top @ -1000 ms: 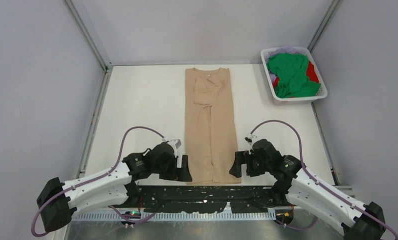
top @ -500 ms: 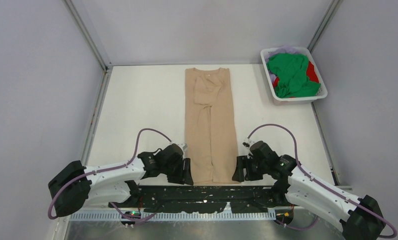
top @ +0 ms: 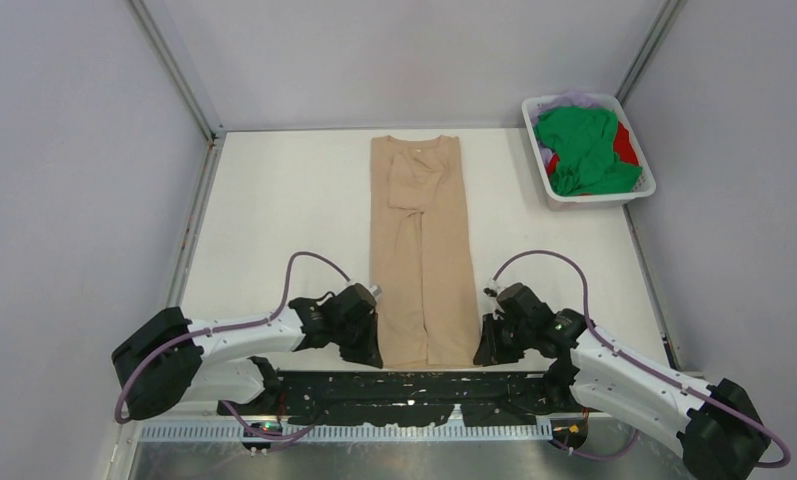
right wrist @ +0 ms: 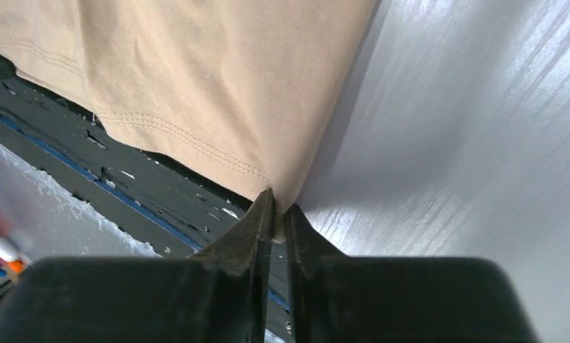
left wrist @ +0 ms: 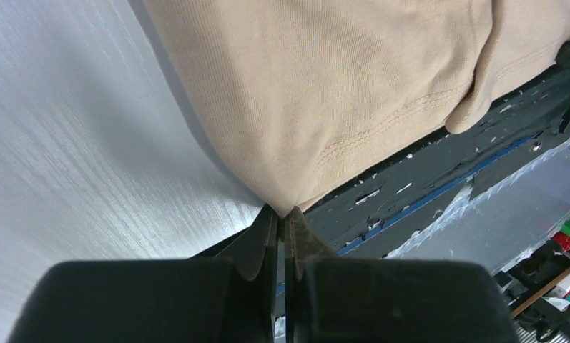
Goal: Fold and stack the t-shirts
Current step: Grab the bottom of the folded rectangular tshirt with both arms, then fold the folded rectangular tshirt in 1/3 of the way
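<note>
Left gripper and right gripper, lately wide, now clamped on hem corners of beige t-shirt

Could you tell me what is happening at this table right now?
Both arms are working on the beige t-shirt, which lies folded into a long strip on the table. The left arm and right arm each have their jaws shut on one near hem corner. The other shirts sit bunched in the white basket.
</note>
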